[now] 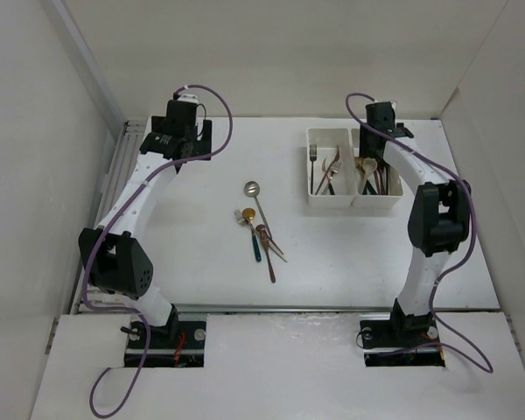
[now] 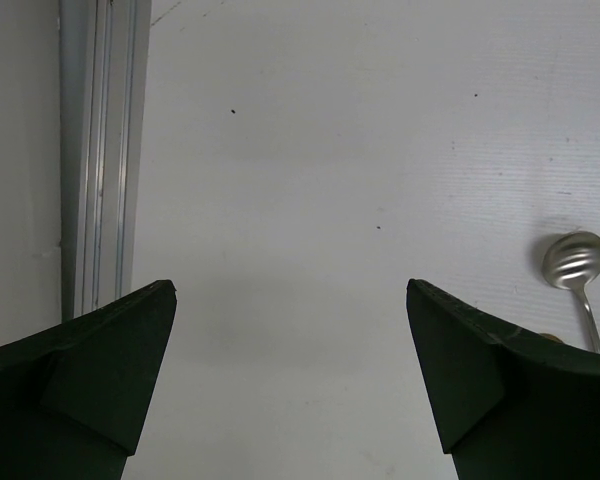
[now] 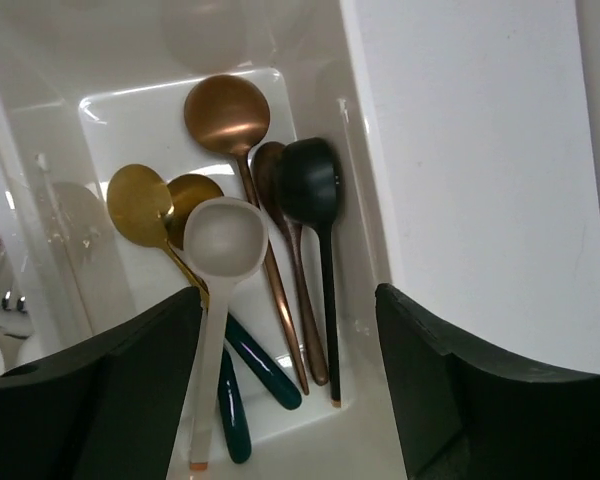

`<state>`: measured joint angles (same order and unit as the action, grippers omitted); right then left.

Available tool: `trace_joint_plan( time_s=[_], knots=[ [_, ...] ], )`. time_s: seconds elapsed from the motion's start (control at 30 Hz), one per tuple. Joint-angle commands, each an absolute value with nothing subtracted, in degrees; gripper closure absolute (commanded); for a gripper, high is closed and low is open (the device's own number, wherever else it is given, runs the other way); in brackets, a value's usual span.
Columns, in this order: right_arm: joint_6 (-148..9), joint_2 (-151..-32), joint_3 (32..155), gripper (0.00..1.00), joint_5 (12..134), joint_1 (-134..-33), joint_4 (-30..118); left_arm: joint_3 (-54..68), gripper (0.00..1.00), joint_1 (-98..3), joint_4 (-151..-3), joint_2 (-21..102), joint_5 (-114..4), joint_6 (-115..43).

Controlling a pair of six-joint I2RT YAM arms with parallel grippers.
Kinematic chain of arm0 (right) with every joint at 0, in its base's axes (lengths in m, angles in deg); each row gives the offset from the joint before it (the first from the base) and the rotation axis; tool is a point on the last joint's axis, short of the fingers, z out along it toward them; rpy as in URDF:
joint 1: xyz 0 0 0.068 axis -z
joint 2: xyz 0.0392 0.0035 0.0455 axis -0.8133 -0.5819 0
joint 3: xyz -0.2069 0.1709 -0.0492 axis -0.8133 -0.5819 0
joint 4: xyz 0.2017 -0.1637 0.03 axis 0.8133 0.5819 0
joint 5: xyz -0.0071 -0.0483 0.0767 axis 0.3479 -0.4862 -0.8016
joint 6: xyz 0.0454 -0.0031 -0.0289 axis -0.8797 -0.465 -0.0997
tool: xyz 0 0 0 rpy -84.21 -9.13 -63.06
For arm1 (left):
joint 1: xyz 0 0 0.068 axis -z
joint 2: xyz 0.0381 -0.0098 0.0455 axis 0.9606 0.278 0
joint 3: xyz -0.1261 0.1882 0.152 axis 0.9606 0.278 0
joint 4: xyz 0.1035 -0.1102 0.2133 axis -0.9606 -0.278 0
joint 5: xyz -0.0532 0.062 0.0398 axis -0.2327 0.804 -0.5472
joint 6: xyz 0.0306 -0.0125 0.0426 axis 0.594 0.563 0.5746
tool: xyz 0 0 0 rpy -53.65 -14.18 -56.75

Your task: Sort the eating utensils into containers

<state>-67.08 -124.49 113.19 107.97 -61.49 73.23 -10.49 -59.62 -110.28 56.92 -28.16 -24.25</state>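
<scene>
Below spread right fingers (image 3: 110,390), spoons (image 3: 226,238) in bin (image 3: 358,170)

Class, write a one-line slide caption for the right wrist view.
Right fingers open above a white bin holding a copper spoon, black spoon, white spoon and gold spoons.

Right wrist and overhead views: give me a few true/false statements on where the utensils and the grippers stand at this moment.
1. The right gripper hangs open over the tray's right compartment, where every head in view is a spoon. True.
2. The left gripper is shut on a silver spoon. False: it is open and empty, and that spoon lies on the table off to its side.
3. Every utensil is already in the tray. False: several loose utensils lie mid-table.
4. Forks lie in the left compartment. True.
</scene>
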Motion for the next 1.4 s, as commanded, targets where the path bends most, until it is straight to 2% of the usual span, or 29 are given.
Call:
trace_joint_plan(
  time_s=[0.0, 0.23, 0.27, 0.3, 0.5, 0.57, 0.67, 0.83, 0.9, 0.97, 1.1, 1.17, 1.37],
  knots=[
    [-66.9, -117.9, 115.9, 0.24, 107.4, -61.6, 71.9, -10.2, 0.0, -59.8, -109.3, 53.4, -27.7, -23.8],
    [-67.6, -110.6, 112.8, 0.23, 106.9, -77.2, 71.4, -10.2, 0.0, -59.8, -109.3, 53.9, -27.7, -23.8],
    [-67.6, -110.6, 111.5, 0.11, 103.8, -82.2, 71.4, -10.2, 0.0, -59.8, -109.3, 54.4, -27.7, -23.8],
    [-68.6, -111.4, 111.4, 0.08, 102.0, -84.6, 71.4, -10.2, 0.0, -59.8, -109.3, 54.4, -27.7, -23.8],
    [-75.0, -123.0, 116.8, 0.08, 92.4, -97.2, 71.4, -10.2, 0.0, -59.8, -109.3, 54.4, -28.8, -23.8],
    [-77.3, -128.8, 119.5, 0.13, 90.2, -97.9, 73.0, -10.2, 0.0, -59.8, -109.3, 54.4, -28.8, -23.8],
    [-79.5, -134.6, 123.6, 0.16, 88.8, -98.6, 73.5, -10.2, 0.0, -59.8, -109.3, 54.4, -28.8, -23.8],
    [-79.5, -139.4, 125.5, 0.3, 92.4, -98.6, 74.1, -9.6, 0.0, -59.8, -108.7, 54.4, -27.8, -23.8],
    [-80.7, -140.3, 124.5, 0.34, 93.2, -98.6, 75.2, -9.6, 0.0, -59.8, -108.7, 54.4, -27.7, -23.8],
    [-81.2, -140.8, 121.9, 0.41, 94.0, -98.6, 75.2, -9.6, 0.0, -59.8, -108.7, 54.4, -27.7, -23.8],
    [-82.4, -138.2, 114.8, 0.46, 93.4, -98.6, 72.0, -9.6, 0.0, -59.8, -108.7, 54.4, -27.2, -23.8],
    [-82.9, -137.0, 112.9, 0.52, 93.4, -99.1, 71.3, -9.6, 0.0, -59.8, -108.7, 54.4, -27.2, -23.8],
    [-82.9, -139.0, 112.8, 0.53, 96.0, -102.0, 74.7, -9.6, 0.0, -59.8, -108.7, 54.4, -28.4, -23.8]
  ],
)
